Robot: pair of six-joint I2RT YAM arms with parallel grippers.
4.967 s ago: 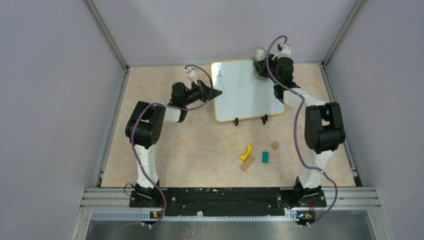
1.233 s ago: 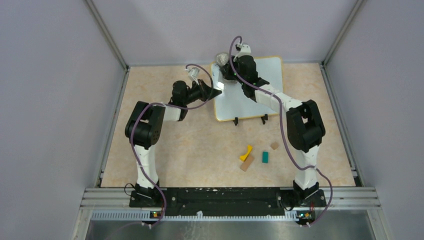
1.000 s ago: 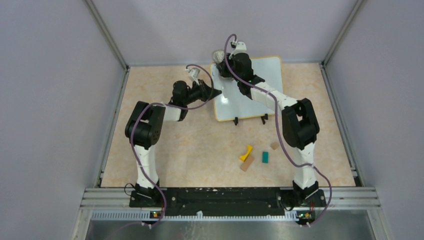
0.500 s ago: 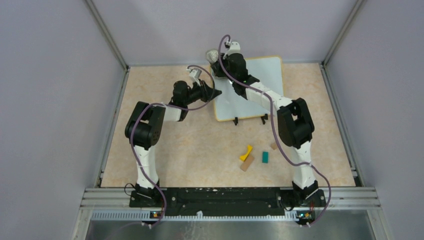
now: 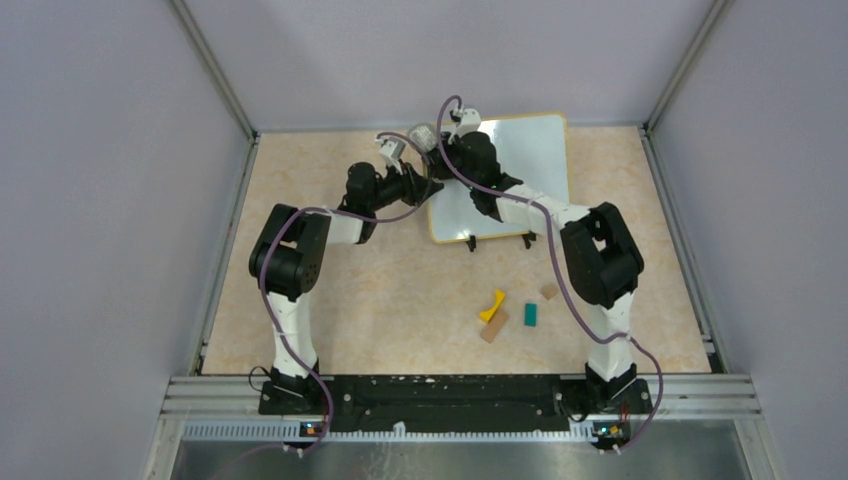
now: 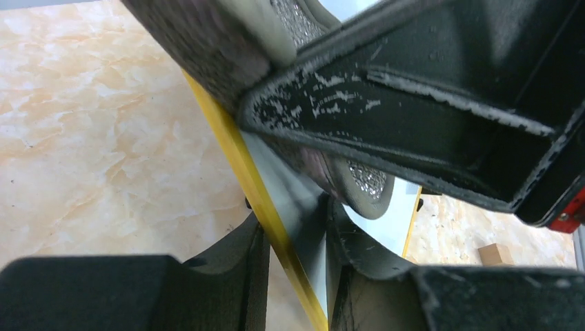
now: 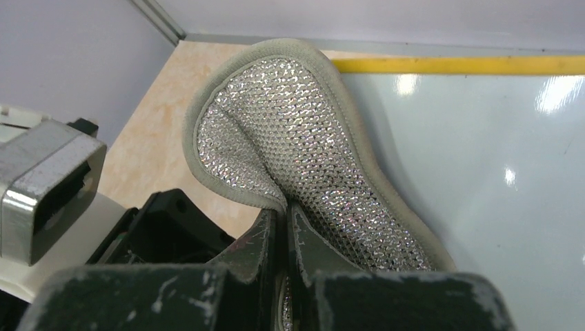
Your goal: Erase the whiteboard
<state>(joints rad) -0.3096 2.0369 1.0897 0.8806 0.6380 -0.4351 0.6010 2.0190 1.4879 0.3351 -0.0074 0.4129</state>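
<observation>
The whiteboard, white with a thin yellow frame and black clip feet, stands at the back of the table. My left gripper is shut on its left yellow edge. My right gripper is shut on a grey silvery mesh cloth and holds it against the board's top left corner. The cloth also shows in the left wrist view, just above my left fingers. No writing shows on the visible board surface.
A yellow piece, a teal block and two tan wooden blocks lie on the table in front of the board. The enclosure walls stand close behind the board.
My right gripper swept the cloth from the board's top right corner leftward to its top left corner, now just above my left gripper. The left gripper kept its hold on the board's edge.
</observation>
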